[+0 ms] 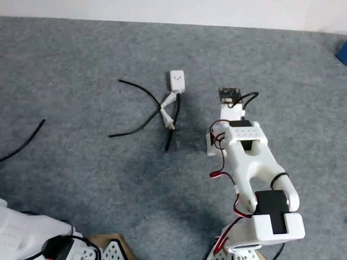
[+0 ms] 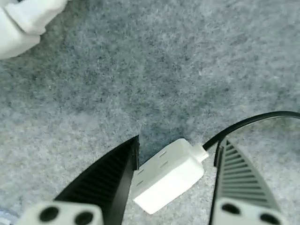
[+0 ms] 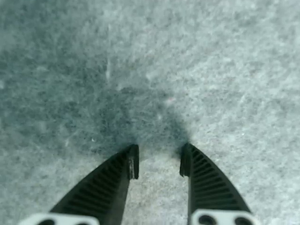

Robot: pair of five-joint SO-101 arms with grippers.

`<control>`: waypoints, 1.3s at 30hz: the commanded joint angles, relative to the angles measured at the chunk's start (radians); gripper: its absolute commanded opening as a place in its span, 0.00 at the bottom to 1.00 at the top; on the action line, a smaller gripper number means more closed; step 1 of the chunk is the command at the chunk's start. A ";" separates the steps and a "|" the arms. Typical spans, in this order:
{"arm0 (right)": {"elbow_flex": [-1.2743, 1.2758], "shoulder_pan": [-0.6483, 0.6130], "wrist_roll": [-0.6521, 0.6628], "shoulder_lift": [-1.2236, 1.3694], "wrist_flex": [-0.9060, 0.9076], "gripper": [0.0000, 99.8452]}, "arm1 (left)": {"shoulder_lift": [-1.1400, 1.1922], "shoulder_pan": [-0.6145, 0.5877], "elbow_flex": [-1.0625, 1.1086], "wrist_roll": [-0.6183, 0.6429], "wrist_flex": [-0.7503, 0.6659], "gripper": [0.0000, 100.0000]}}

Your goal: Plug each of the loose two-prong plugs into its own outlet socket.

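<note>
Currently, left gripper (image 2: 179, 143) wide open straddling white outlet socket (image 2: 166, 177) (black cord (image 2: 248, 123) attached), right gripper (image 3: 159, 149) half open, empty

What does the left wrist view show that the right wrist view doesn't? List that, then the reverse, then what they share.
Left wrist view only: a white socket block lying between the open fingers of the left gripper, a black cord running from its end, and a white shape farther off, too partial to identify. Right wrist view only: the right gripper, open, with bare carpet between its fingers. Both: the same gray carpet and a pair of black ribbed fingers spread apart.
</note>
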 commanded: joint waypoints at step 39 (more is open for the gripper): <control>-0.027 -0.021 0.011 -0.002 -0.015 0.15 | -0.157 0.021 0.662 -0.451 -0.631 0.00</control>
